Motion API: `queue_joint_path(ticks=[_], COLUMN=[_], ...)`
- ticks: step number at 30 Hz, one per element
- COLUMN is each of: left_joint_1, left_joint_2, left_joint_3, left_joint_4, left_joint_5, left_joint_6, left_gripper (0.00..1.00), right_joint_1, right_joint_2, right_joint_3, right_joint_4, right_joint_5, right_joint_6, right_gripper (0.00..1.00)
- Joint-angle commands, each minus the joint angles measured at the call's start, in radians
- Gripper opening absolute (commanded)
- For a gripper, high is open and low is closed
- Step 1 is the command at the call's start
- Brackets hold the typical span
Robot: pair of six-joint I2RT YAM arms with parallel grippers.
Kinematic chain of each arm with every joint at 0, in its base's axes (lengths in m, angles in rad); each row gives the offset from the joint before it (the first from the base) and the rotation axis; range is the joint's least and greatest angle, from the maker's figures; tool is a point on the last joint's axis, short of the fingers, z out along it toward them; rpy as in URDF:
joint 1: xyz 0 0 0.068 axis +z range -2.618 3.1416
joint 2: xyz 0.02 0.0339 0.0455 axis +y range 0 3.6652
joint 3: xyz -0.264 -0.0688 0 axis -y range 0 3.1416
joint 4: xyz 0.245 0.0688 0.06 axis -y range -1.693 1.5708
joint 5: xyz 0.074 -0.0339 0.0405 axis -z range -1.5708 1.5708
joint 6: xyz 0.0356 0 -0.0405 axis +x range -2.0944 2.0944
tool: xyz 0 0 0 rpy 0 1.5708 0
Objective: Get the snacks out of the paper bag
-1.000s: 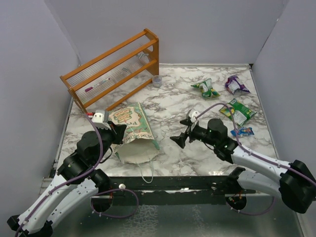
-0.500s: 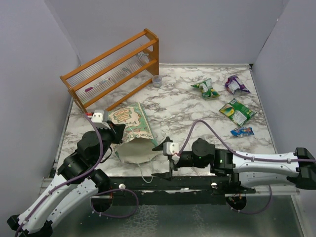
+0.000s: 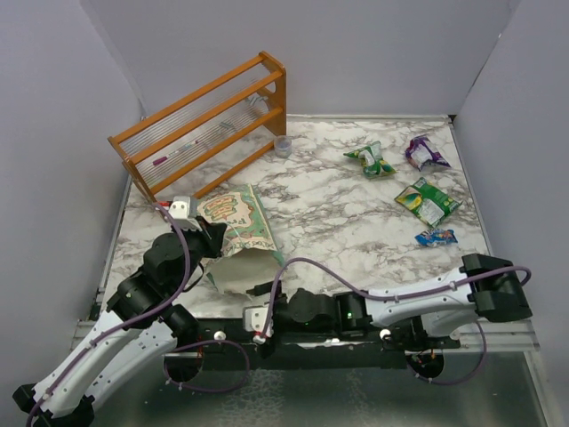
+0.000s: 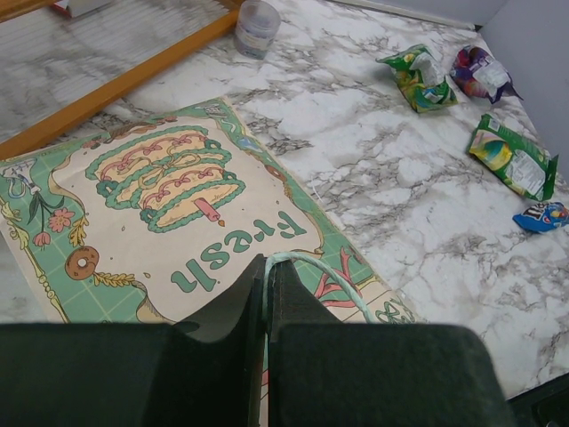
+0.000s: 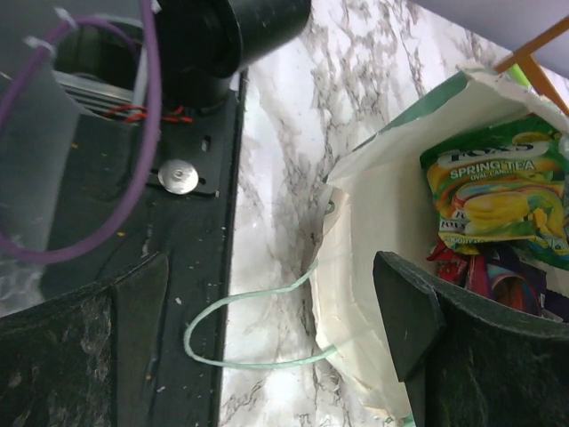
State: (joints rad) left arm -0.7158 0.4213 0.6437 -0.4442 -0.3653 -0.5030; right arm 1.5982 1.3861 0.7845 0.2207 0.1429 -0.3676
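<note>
The paper bag [image 3: 238, 233] lies on its side, printed front up, with its cream mouth toward the near edge. My left gripper [image 3: 210, 238] is shut on the bag's pale green handle [image 4: 267, 267] above the printed front [image 4: 160, 205]. My right gripper [image 3: 254, 310] is open and low at the near edge, facing the bag's mouth. One of its fingertips [image 5: 404, 302] overlaps the cream rim. Inside the bag are a green tea packet [image 5: 498, 191] and a red and purple packet [image 5: 480, 267]. Out on the table lie a green snack [image 3: 372, 160], a purple one [image 3: 425, 153], another green [image 3: 428, 200] and a blue one [image 3: 436, 237].
An orange wooden rack [image 3: 204, 124] stands at the back left with a small clear cup [image 3: 283, 147] beside it. The bag's second handle loop [image 5: 249, 338] trails over the black base rail [image 3: 356, 342]. Grey walls enclose the table.
My right arm has swung from mid-table down to the near edge and leftward to the bag's mouth, staying open. My left gripper has kept hold of the handle and shifted very little.
</note>
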Motion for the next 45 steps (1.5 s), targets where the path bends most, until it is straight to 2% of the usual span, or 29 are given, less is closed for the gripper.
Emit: queue_joint_path(ticks=[1,3,5,9,12,17,19,25,32,37,41,45], left_joint_1=[-0.002,-0.002,-0.002,-0.002,-0.002,-0.002,-0.002,-0.002,-0.002,-0.003,-0.003,-0.002], left_joint_2=[0.005,0.003,-0.001,-0.019,-0.028,-0.036,-0.035,-0.033,-0.045,-0.055,-0.050,-0.050], left_joint_3=[0.012,0.013,0.013,0.010,0.008,0.005,0.005,0.005,0.007,0.002,0.003,0.004], left_joint_4=[-0.008,-0.008,-0.007,0.001,0.005,0.010,0.012,0.014,0.016,0.021,0.024,0.024], left_joint_5=[-0.020,-0.017,-0.011,-0.002,0.004,0.018,0.019,0.032,0.037,0.049,0.059,0.061], left_joint_6=[-0.003,-0.001,0.000,0.003,0.005,0.009,0.010,0.012,0.013,0.017,0.018,0.018], left_gripper=[0.00,0.00,0.00,0.00,0.00,0.00,0.00,0.00,0.00,0.00,0.00,0.00], right_joint_1=[0.005,0.005,0.005,0.005,-0.001,-0.031,-0.070,-0.188,-0.196,-0.200,-0.210,-0.224], right_joint_2=[0.094,0.152,0.186,0.177,0.176,0.221,0.236,0.275,0.422,0.512,0.530,0.516], right_joint_3=[0.008,-0.006,-0.008,-0.062,-0.121,-0.123,-0.118,-0.054,-0.030,-0.038,-0.038,-0.026], right_joint_4=[0.184,0.254,0.255,0.336,0.487,0.573,0.610,0.564,0.788,0.947,0.961,0.882], right_joint_5=[0.144,0.248,0.285,0.222,0.242,0.255,0.247,0.155,0.293,0.345,0.331,0.270], right_joint_6=[-0.050,-0.053,-0.094,-0.139,-0.202,-0.328,-0.324,-0.220,-0.119,-0.155,-0.163,-0.139], right_gripper=[0.99,0.99,0.99,0.99,0.99,0.99,0.99,0.98,0.90,0.90,0.92,0.98])
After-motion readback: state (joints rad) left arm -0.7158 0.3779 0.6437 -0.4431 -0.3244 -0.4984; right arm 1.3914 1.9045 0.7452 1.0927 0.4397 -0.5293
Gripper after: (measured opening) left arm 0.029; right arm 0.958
